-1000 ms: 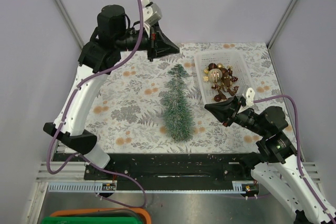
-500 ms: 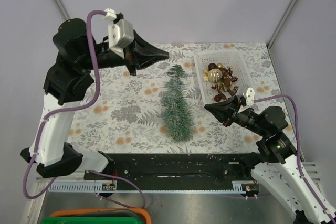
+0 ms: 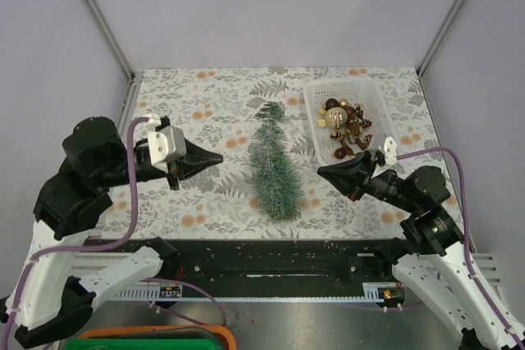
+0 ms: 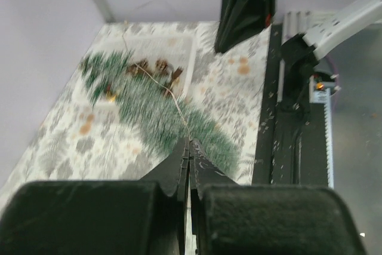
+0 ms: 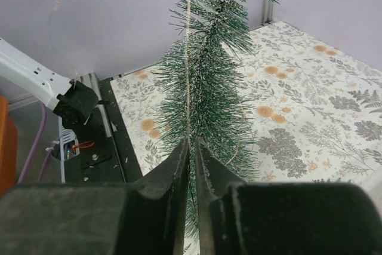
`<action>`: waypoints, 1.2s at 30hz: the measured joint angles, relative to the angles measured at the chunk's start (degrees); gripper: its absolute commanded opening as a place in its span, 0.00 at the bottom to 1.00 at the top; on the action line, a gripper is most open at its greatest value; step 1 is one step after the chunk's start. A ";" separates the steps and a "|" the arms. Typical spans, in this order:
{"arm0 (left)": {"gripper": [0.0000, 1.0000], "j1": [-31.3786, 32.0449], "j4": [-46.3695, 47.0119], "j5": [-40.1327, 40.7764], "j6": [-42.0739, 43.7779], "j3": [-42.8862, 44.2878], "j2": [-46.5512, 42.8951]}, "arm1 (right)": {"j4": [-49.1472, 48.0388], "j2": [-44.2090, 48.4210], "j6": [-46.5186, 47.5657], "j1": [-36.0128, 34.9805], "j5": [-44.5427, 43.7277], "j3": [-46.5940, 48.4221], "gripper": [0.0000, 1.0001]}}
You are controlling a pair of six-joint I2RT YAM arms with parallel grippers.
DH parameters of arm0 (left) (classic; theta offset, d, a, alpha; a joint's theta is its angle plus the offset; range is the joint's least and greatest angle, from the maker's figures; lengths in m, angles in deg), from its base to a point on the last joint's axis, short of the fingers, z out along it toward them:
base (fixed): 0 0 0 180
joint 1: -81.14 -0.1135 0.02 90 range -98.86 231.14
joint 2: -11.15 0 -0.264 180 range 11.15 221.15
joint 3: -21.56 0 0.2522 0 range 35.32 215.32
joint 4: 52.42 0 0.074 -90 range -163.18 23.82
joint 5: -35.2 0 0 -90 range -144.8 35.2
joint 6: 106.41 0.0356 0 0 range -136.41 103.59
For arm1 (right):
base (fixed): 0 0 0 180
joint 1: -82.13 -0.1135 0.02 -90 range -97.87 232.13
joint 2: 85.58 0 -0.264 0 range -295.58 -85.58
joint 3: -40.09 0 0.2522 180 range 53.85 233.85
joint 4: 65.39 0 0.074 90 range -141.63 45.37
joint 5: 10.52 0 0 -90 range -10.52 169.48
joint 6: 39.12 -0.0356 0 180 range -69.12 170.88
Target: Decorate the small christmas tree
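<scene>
Okay, left gripper [image 3: 218, 158] hangs at 9 o'clock of the small christmas tree [image 3: 275, 165], fingers together, pinching a thin string [image 4: 161, 85] at the tips. Right gripper [image 3: 321, 171] sits at 3 o'clock of the tree, just beside it. Its jaws are a slit apart with the string running in between, can't tell if it grips. Tree stands upright mid-table [image 3: 205, 112], wide end down, tip pointing up. White basket [image 3: 310, 112] at 1 o'clock of the tree holds gold and brown ornaments [image 3: 344, 125].
</scene>
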 measured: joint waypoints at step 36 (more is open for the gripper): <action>0.00 0.00 -0.35 22.75 17.42 -25.05 -25.73 | -7.08 -25.83 -5.16 -1.88 -2.80 14.12 0.99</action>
